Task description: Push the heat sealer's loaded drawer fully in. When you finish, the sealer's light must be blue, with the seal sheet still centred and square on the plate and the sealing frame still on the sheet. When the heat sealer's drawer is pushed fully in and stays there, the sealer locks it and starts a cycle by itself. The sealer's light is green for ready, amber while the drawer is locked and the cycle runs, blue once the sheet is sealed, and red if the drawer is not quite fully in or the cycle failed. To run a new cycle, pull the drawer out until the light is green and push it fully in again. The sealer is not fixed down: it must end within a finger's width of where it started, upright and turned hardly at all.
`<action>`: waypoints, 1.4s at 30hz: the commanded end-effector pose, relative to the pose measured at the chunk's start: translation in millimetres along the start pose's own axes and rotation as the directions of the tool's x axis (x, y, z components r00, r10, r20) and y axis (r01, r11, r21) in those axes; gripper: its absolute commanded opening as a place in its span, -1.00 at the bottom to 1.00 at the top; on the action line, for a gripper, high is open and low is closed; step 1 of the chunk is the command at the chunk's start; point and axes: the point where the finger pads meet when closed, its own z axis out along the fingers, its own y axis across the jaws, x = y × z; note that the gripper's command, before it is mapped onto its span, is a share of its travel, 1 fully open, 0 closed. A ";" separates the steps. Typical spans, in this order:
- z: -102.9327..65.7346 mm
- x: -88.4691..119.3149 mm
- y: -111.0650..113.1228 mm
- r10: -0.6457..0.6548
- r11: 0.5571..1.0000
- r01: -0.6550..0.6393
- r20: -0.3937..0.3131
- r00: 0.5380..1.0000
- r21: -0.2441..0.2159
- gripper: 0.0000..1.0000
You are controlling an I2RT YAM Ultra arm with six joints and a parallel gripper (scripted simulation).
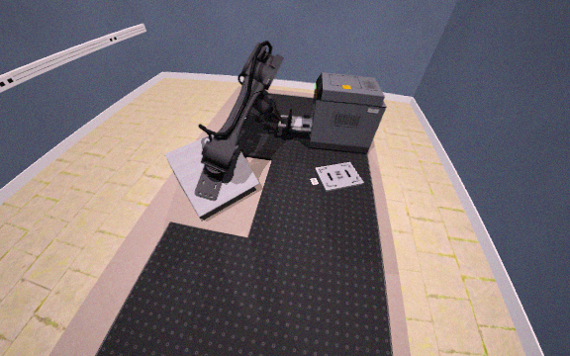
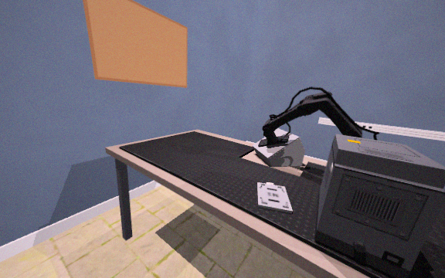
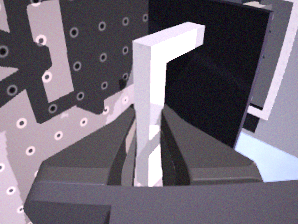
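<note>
The heat sealer (image 1: 346, 120) (image 2: 381, 205) stands upright at the far end of the bench. Its light (image 1: 316, 86) is green. The loaded drawer (image 1: 301, 122) (image 3: 210, 80) sticks out of the sealer's side that faces the arm; its front is a black panel in the wrist view. A white angled handle (image 3: 143, 75) stands out from that panel. My gripper (image 1: 285, 125) (image 3: 148, 113) is shut on the handle, one finger on each side. Only pale, cropped parts show beyond the panel, so I cannot tell how the seal sheet and sealing frame lie.
A white printed plate (image 1: 339, 176) (image 2: 274, 198) lies on the dark mat (image 1: 315, 257) (image 2: 191, 162) near the sealer, with a small white tag (image 1: 314, 181) beside it. The arm's base stands on a pale block (image 1: 186, 165) at the bench's side.
</note>
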 end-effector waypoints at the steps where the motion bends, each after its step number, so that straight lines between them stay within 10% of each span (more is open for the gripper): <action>1: -8.6 -1.9 -7.7 0.021 1.000 -0.021 0.024 0.999 -0.005 -1.00; 42: 3.8 1.3 -13.7 0.025 1.000 -0.025 0.006 1.000 -0.004 -1.00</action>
